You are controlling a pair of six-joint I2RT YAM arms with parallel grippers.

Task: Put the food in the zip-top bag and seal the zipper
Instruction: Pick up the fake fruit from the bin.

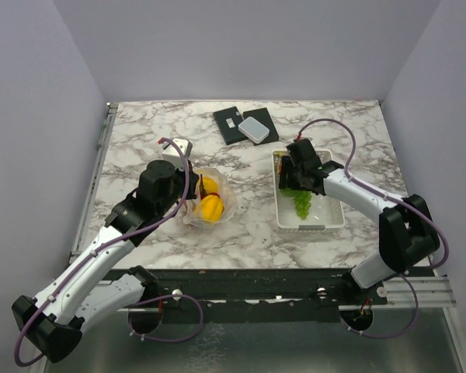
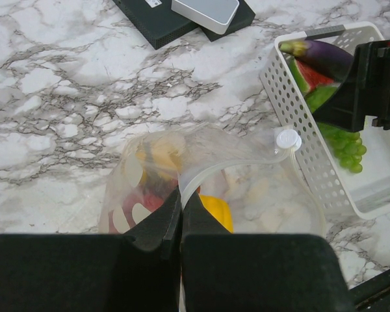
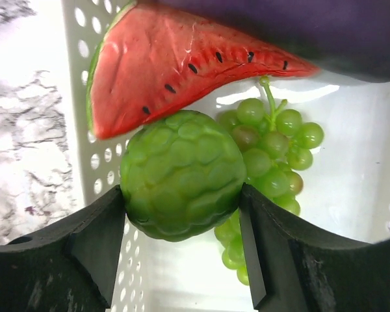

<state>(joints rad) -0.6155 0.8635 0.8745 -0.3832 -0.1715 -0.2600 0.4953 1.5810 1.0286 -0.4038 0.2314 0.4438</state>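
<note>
On the table (image 1: 140, 140), floppy zip-top bag (image 1: 217, 203) left of the white basket (image 1: 330, 223), mouth rim pinched in the left gripper (image 2: 181, 203); best held at that stiffer edge. In the basket, right gripper (image 3: 182, 218) clamped across a bumpy green fruit (image 3: 182, 169): likely light, rigid, apt to roll.

Lab booth: plain walls (image 1: 248, 47), marble-print tabletop (image 1: 140, 140)
</note>
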